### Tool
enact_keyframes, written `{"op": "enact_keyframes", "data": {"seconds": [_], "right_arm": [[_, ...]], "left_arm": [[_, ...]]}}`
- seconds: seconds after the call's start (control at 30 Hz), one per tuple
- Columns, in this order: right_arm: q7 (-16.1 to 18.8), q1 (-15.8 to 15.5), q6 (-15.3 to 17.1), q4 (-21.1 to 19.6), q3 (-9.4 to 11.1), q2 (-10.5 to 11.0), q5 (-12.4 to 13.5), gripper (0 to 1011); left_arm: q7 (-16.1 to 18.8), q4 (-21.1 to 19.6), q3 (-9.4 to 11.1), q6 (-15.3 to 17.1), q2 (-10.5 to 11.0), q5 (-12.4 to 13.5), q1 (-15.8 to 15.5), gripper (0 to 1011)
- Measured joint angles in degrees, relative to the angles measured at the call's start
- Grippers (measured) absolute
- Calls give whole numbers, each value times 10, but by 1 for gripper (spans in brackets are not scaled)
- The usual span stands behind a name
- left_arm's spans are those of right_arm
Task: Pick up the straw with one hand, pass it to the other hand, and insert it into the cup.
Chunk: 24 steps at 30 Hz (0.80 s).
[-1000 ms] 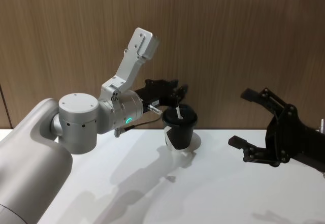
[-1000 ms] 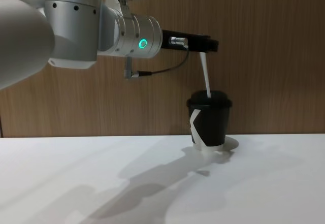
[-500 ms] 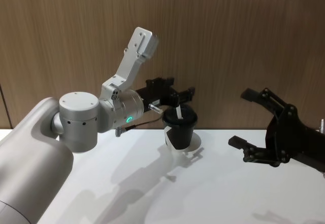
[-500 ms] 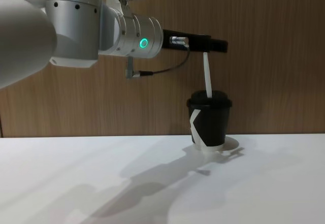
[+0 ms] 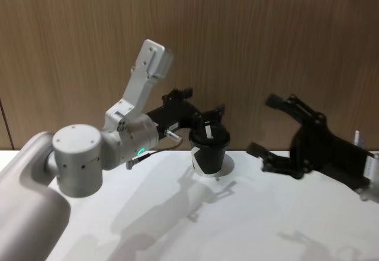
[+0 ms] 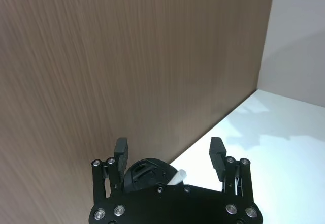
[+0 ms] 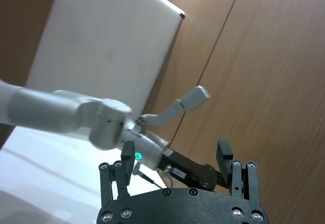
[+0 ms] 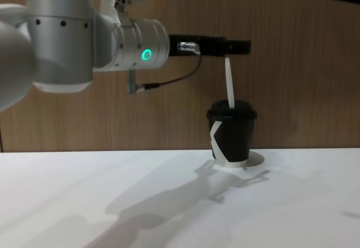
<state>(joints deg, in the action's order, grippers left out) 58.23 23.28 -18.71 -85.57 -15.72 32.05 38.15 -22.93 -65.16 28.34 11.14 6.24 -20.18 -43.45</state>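
Where the straw [image 8: 229,82] stands in the lid of the cup [image 8: 232,132], it rises nearly upright with most of its length exposed above the dome, and its top end sits just below the left gripper [image 8: 239,46] without visible contact in the chest view. The left gripper's fingers are spread wide in the left wrist view, one on each side of the lid, and they hold nothing; the straw's tip [image 6: 177,176] shows between them close to the gripper body. The cup rests on the white table [image 8: 169,203] close to the wood-panelled wall [image 8: 292,62]. The right gripper [image 5: 273,128] hangs well apart to the cup's right above the table, its prongs wide apart and empty. Judged from these views, insertion appears complete. The straw is likely very light, thin-walled and smooth, so it would crush or kink under a firm pinch and slip under a loose one. If reseating is needed, take hold on the exposed shaft a little above the lid, with light closure across its width, and push along its axis. The cup looks light and, if empty, easily tipped; avoid side loads on the straw.
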Motion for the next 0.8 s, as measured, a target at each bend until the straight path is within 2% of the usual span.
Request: {"op": "enact_keyframes", "data": {"seconds": [0.2,0.23,0.43,0.47,0.57,0.8], "right_arm": [[-48,36,39,18,-30,-35,-32,1001],[-61,48,52,25,-40,-47,-40,1001],[-120,83,96,45,-65,-87,-66,1001],[-120,83,96,45,-65,-87,-66,1001],[-159,98,120,51,-74,-110,-77,1001],[-228,113,152,53,-79,-141,-91,1001]], "left_arm": [[6,-53,-8,-29,20,5,43,1000],[6,-58,-8,-33,22,6,48,1000],[12,-103,-15,-58,38,14,85,1000],[12,-108,-15,-61,39,14,89,1000],[16,-125,-18,-71,45,19,103,1000],[29,-161,-25,-84,55,30,134,1000]]}}
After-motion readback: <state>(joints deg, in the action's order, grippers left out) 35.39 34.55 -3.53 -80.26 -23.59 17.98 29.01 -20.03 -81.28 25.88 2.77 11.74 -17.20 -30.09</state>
